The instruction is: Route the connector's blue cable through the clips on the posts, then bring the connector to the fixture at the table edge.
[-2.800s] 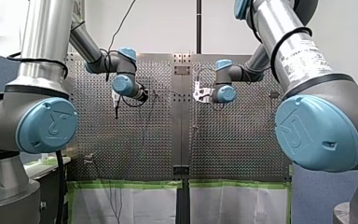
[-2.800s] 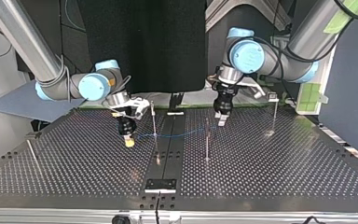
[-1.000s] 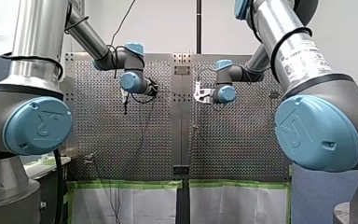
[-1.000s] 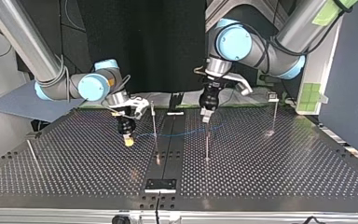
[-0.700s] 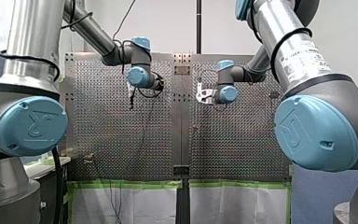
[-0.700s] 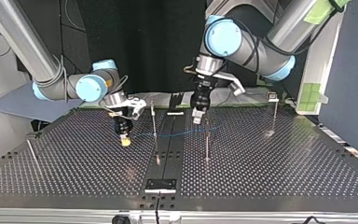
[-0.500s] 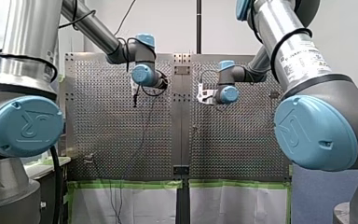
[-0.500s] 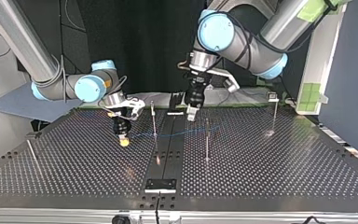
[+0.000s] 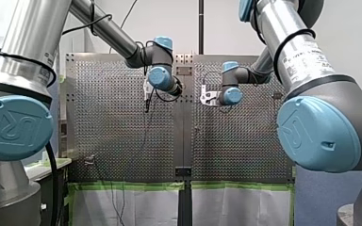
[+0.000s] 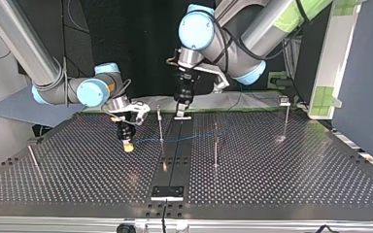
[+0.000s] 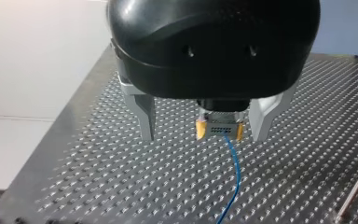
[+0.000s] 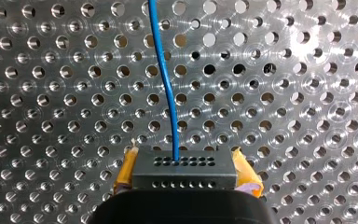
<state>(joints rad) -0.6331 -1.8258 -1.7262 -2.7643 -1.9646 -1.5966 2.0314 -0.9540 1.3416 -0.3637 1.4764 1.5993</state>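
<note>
The perforated tabletop (image 10: 296, 174) is laid out wide. My left arm (image 10: 267, 26) is seen over its far edge in the top view, my right arm (image 10: 24, 46) nearer the far left corner. The left gripper (image 10: 180, 114) is hung at the middle of that far edge, its metal fingers (image 11: 145, 122) spread apart, nothing held. The right gripper (image 10: 126, 141) is clamped on the connector (image 12: 184, 170), low over the tabletop, left of the centre strip. The blue cable (image 10: 189, 138) is strung past two thin posts (image 10: 215, 145); whether it is seated in a clip cannot be told. A snag is to be feared: if the connector is pulled too sharply, the cable could be dragged off a post, or caught by those spread fingers.
</note>
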